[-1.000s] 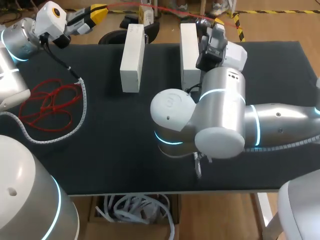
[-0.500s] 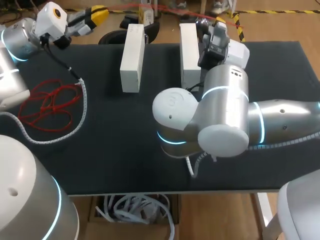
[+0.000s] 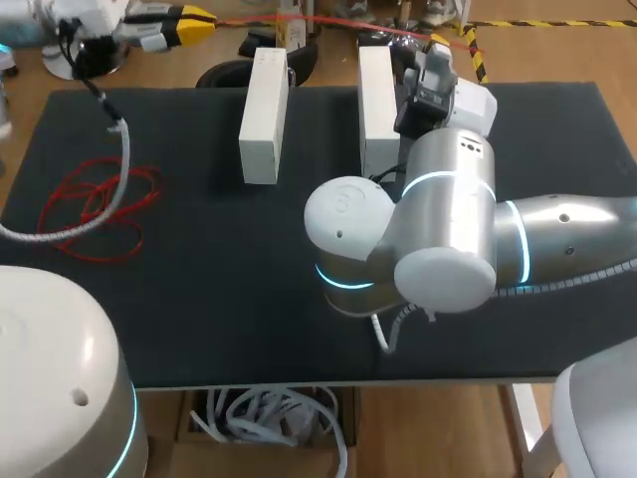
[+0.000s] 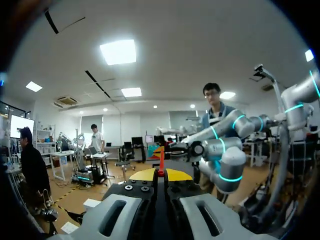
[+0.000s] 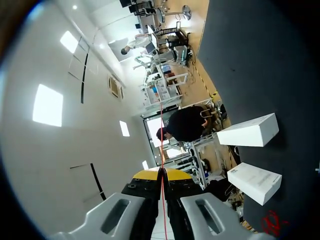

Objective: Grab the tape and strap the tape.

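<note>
Two grippers, each pressed together on your thin red tape strand (image 3: 318, 17), which spans between them. Left gripper (image 4: 161, 174) pinches it past the black cloth table's (image 3: 229, 289) far-left corner. Right gripper (image 5: 161, 173) pinches it just beside the right-hand white rectangular box (image 3: 376, 110). Red cord tangle (image 3: 95, 214) lies on the table's left side.

The left-hand box (image 3: 264, 118) is lying on the table (image 3: 199, 299) toward its far edge. The other box (image 3: 376, 105) is lying to its right, apart from it. A tangle of cord (image 3: 95, 209) is lying well to its left, nearer the robot. Behind it the tape (image 3: 309, 17) is stretching from the left gripper (image 3: 194, 22) to the right gripper (image 3: 438, 45), which is sitting just past the other box; both are pinching it.
</note>
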Robot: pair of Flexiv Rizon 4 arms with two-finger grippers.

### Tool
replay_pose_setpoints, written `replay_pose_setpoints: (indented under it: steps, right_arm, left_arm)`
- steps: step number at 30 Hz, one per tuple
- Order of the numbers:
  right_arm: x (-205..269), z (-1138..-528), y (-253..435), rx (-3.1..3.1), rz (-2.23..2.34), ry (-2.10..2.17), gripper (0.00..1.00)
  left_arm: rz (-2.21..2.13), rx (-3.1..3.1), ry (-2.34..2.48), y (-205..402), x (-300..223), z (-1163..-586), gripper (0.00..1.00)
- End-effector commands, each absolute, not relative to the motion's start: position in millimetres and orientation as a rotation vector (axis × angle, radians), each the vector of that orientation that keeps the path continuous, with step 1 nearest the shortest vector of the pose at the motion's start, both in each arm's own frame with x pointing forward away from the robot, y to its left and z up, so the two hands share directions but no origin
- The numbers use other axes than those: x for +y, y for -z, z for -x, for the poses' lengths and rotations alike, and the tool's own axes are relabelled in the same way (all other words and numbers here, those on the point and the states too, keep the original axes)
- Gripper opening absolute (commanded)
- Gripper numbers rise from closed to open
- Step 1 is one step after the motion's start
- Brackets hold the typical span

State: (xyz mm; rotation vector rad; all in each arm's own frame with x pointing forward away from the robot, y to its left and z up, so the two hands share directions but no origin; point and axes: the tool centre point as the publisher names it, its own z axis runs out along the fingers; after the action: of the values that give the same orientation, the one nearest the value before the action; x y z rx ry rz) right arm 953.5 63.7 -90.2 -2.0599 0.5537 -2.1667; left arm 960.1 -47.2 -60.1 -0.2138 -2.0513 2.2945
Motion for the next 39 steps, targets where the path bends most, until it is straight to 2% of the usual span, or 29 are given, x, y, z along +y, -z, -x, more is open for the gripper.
replay_pose_setpoints:
  steps: [1, 11, 26, 39]
  right_arm:
    - [62.5, -953.1, 87.2, 0.553, 2.068, 2.161, 0.00]
    - [62.5, -953.1, 87.2, 0.553, 2.068, 2.161, 0.00]
    - [62.5, -953.1, 87.2, 0.553, 2.068, 2.161, 0.00]
    - [62.5, -953.1, 87.2, 0.553, 2.068, 2.161, 0.00]
  left_arm:
    - [0.371, -2.413, -1.759, 50.2, -46.2, -965.3, 0.00]
    - [0.371, -2.413, -1.759, 50.2, -46.2, -965.3, 0.00]
    - [0.136, -2.796, -0.966, 54.5, -83.3, -979.0, 0.00]
    - [0.063, -2.984, -0.690, 44.3, -92.4, -972.8, 0.00]
